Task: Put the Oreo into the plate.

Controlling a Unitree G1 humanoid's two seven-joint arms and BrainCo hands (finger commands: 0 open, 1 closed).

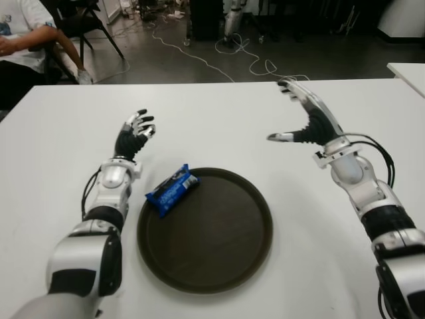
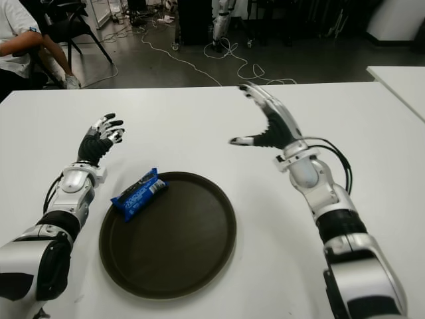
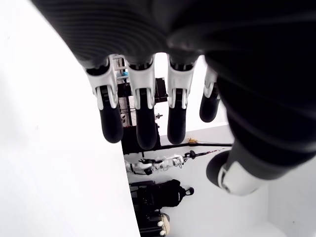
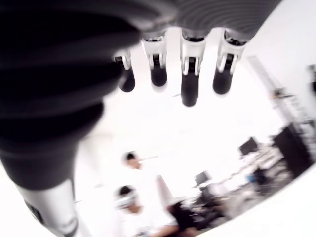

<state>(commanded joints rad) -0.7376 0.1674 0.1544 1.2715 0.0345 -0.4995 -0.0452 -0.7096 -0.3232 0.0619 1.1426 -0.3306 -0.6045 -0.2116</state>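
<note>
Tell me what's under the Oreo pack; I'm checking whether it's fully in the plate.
The Oreo pack straddles the brown plate's left rim, part over white table. The rim beneath is hidden.

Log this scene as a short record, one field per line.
surface: white table
target: blue Oreo pack, lying across the plate's rim on the robot's left side, partly inside
plate: round dark brown plate, nothing else on it
left hand: open, empty, beyond the pack
right hand: open, empty, raised beyond the plate's right side
bystander: seated person, far left
</note>
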